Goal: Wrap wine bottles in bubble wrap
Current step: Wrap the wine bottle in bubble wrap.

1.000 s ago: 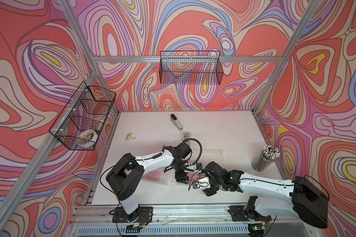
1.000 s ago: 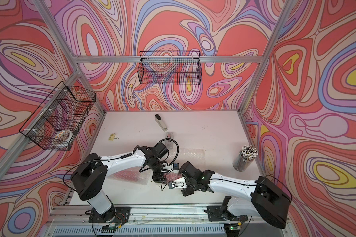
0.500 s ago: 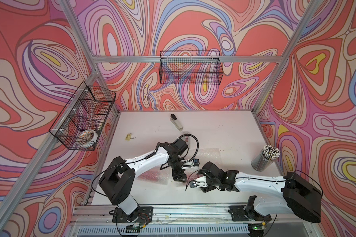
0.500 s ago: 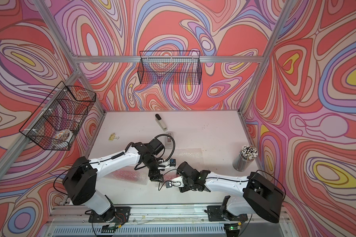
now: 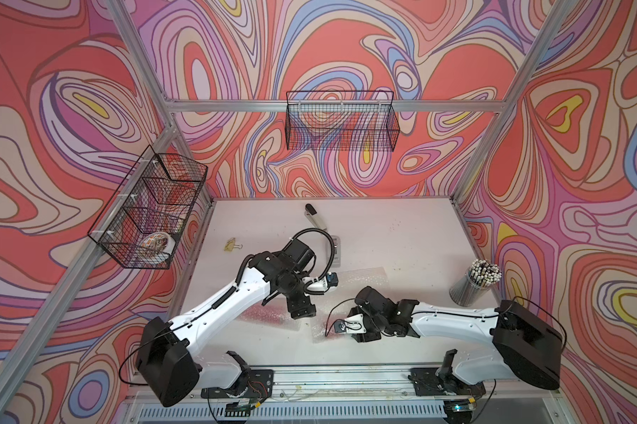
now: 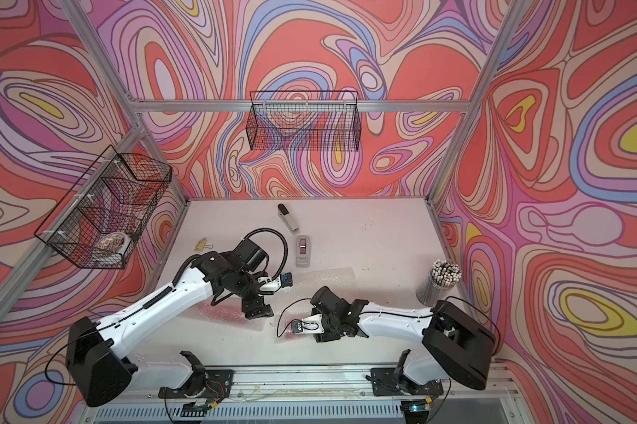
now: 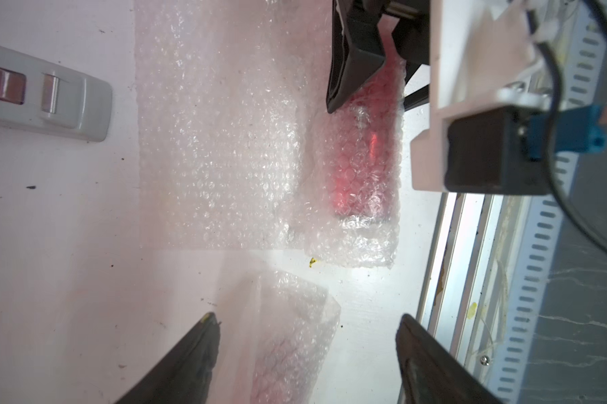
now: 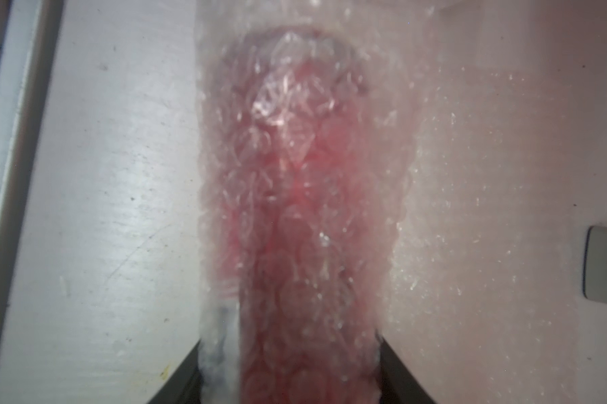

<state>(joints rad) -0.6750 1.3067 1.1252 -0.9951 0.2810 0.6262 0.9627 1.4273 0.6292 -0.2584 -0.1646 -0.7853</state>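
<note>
Rolling the right wine bottle (image 8: 295, 227) further into its bubble wrap (image 7: 218, 140) is the step I judge to be in hand. The bottle lies on its side close to the near edge of the table (image 5: 401, 238), already under a layer of film, with flat sheet still spread on its far side. My right hand (image 8: 290, 344) has its jaws against both flanks of the roll, gripping bottle and film together. I want that grip firm but gentle, since film slips on glass, and I would turn the roll toward the far side so the loose sheet feeds in square. My left hand (image 7: 307, 316) hangs open, jaws wide, over the left wine bottle (image 7: 288, 363), which lies bundled in its own wrap just left of the other; it could pin the flat sheet. Against a second ago, the right hand has closed in and reached further left, while the left hand has spread and drawn back leftward, away from the right one
</note>
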